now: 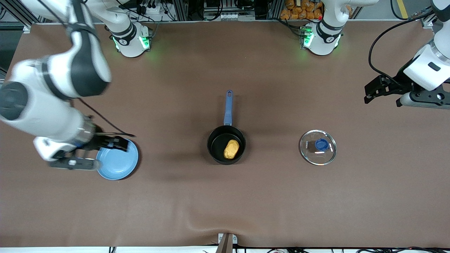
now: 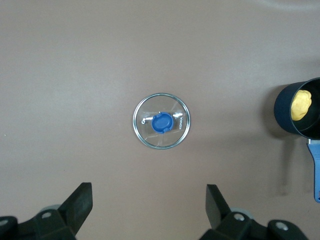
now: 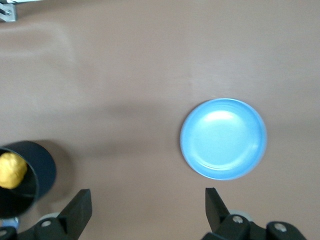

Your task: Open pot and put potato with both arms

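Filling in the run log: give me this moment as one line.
pot: lid off | potato: in pot | lid: on table toward left arm's end | left hand: open, empty | right hand: open, empty, over plate

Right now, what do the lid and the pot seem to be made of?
The lid: clear glass, probably, since the table shows through it, with a shiny metal-looking rim and a blue knob, perhaps plastic. The pot: matte black, likely coated metal, with a blue handle, perhaps plastic. The potato lies in it.
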Controlling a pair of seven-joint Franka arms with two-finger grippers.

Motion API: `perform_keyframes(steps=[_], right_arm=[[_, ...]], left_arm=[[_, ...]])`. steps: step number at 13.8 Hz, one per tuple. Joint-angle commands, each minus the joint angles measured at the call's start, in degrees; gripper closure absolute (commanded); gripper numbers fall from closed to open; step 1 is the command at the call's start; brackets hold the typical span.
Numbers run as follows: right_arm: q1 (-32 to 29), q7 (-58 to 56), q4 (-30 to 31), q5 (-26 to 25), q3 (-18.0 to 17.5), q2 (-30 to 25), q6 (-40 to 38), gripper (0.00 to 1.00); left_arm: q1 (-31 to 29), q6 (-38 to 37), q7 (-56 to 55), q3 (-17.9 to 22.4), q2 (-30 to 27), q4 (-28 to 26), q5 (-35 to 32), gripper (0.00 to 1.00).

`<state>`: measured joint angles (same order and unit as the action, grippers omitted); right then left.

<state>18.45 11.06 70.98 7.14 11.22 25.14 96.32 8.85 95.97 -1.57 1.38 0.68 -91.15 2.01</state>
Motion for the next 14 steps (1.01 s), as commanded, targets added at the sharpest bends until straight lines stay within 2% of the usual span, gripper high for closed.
perform_keyframes(steps=[1, 6, 9, 14], right_arm=[[-4.37, -4.72, 3.19, -0.02, -0.94, -5.96, -1.83, 0.0], [-6.32, -5.52, 12.06, -3.8, -0.94, -17.3, -2.37, 0.0], [-6.23, -5.52, 12.87, -5.12, -0.94, -19.42, -2.54, 0.0], [-5.97, -4.82, 15.76, -6.26, -1.11, -23.38, -2.37, 0.0]], left_arm=[[-0.24, -2.18, 0.08, -0.15, 0.99, 2.12, 1.15, 0.0], [-0.41, -2.54, 1.65, 0.2, 0.46, 6.51, 0.54, 0.0], [-0.41, -2.72, 2.71, 0.38, 0.81, 6.51, -0.51, 0.0], [-0.5, -2.36, 2.72, 0.29, 0.81, 6.6, 1.77, 0.0]])
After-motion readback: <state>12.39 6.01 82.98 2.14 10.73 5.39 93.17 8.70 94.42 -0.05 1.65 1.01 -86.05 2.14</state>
